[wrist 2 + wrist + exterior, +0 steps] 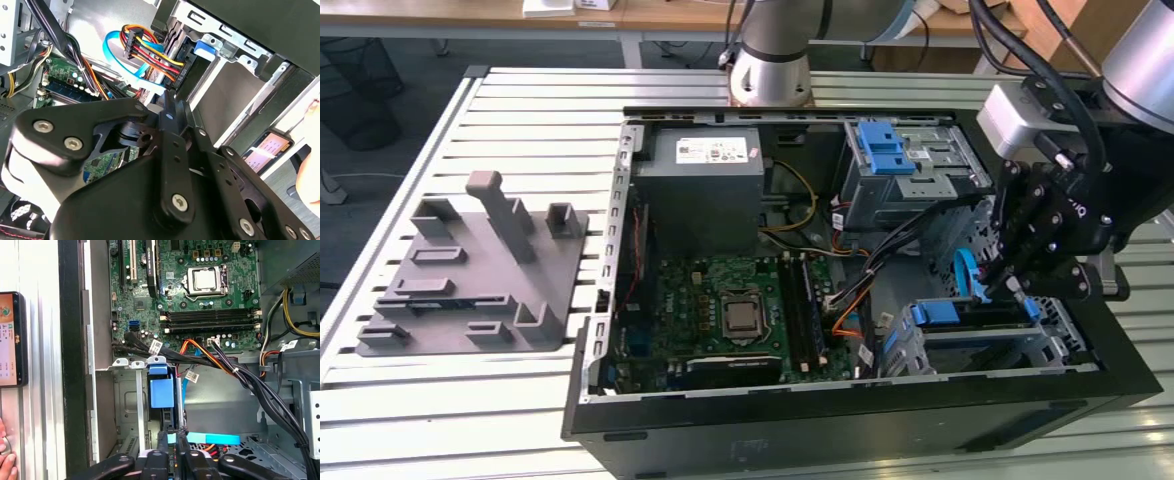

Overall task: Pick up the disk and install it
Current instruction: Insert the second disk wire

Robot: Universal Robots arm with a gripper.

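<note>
End effector (pixel 172 442) stood fingers together at disk's (pixel 162 395) rear edge in lower bay; you needed straight, even seating push.

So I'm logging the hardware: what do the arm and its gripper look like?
The arm is silver-grey tube with dark joint bands and black cables along it. The gripper is matte black, built from bolted linkage plates with silver screw heads, below a light grey wrist block.
</note>
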